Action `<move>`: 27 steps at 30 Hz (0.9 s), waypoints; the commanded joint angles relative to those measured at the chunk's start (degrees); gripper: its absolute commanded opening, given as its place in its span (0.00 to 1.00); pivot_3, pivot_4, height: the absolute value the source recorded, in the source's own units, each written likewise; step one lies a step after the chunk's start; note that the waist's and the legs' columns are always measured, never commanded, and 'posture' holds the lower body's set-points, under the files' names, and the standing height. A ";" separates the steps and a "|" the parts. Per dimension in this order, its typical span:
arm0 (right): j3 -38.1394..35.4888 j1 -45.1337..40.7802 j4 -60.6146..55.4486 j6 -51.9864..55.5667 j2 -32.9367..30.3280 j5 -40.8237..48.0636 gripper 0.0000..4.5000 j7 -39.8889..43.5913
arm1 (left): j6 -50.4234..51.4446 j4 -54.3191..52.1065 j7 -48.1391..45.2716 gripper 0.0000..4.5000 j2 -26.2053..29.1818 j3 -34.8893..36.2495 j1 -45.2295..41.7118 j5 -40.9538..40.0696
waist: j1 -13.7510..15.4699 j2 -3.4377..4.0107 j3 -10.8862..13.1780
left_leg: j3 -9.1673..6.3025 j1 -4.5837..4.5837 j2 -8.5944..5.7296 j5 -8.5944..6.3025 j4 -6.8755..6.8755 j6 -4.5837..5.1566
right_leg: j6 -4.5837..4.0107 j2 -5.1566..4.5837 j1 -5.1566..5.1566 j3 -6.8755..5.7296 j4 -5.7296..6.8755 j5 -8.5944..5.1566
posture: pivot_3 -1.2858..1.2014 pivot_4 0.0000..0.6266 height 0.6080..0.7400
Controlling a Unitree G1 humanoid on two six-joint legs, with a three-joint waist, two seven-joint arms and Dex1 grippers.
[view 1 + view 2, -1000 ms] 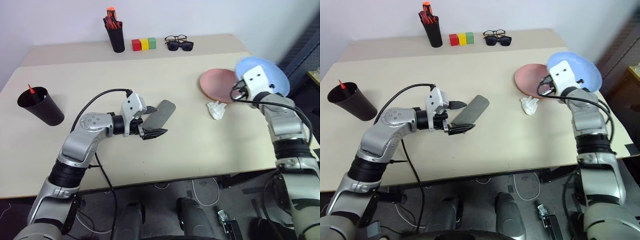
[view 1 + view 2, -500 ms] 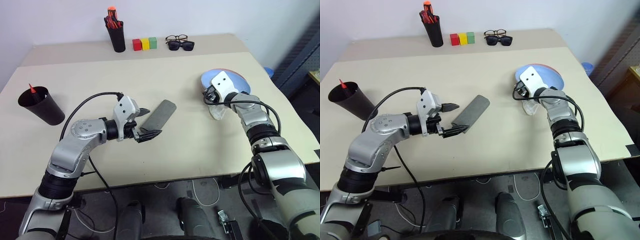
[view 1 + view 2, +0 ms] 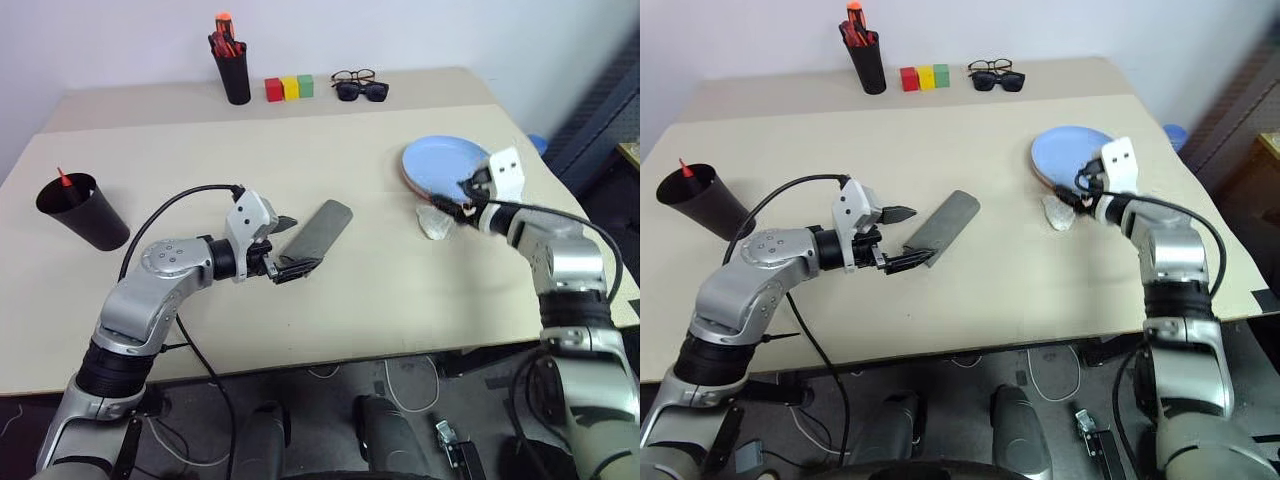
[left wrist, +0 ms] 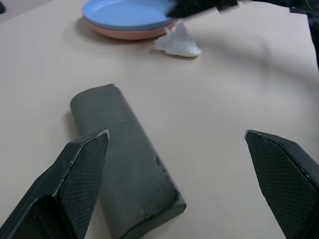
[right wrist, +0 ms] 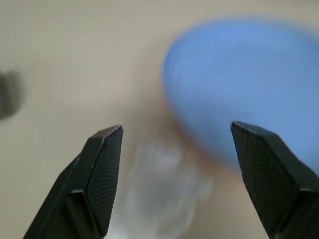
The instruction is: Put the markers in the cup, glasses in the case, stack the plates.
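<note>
The light blue plate (image 3: 440, 165) lies on top of the salmon pink plate (image 4: 130, 34) at the right of the table. My right gripper (image 3: 452, 200) hangs open just off the plates' near edge, holding nothing. The grey case (image 3: 318, 230) lies shut in the middle. At its near end, my left gripper (image 3: 295, 245) stands wide open with the case's end between its fingers, untouched. The dark-framed glasses (image 3: 352, 76) sit at the far edge. The black cup (image 3: 82, 212) at the left holds a red-tipped marker (image 3: 63, 178).
A crumpled white tissue (image 3: 434, 222) lies beside the plates, under my right gripper. Black sunglasses (image 3: 360, 92) sit in front of the glasses. Red, yellow and green blocks (image 3: 288, 88) and a black pen holder (image 3: 233, 75) with red-orange pens stand at the back.
My right gripper brought the blue plate down onto the pink plate, opened and drew back toward the near right. The left arm has hardly moved.
</note>
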 commanded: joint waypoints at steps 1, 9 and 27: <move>-1.86 1.01 -5.30 5.10 0.71 3.88 0.78 -0.22 | -1.33 -0.13 -0.66 1.00 0.06 0.48 -1.33 -0.39 | -0.15 0.00 0.00 | 0.02 0.03 0.00 0.00 0.03 0.00 | -0.02 0.00 0.00 0.01 0.08 0.00 | 0.52 0.24 1.00; 0.34 0.23 1.95 2.72 4.00 4.06 0.78 0.35 | -0.42 -1.27 -0.99 1.00 0.97 1.26 -0.74 -0.88 | 0.11 0.00 0.00 | 0.02 0.08 0.00 0.11 0.14 0.14 | -0.20 0.02 0.01 0.02 0.28 -0.05 | 0.52 0.24 1.00; -0.58 -0.96 1.52 -6.97 3.75 1.99 0.01 -1.81 | 1.22 -3.59 1.25 1.00 1.23 1.76 1.01 -2.11 | 0.18 0.00 0.00 | 0.01 0.07 0.00 0.11 0.10 0.14 | -0.09 0.02 0.00 0.02 0.27 0.01 | 0.52 0.24 1.00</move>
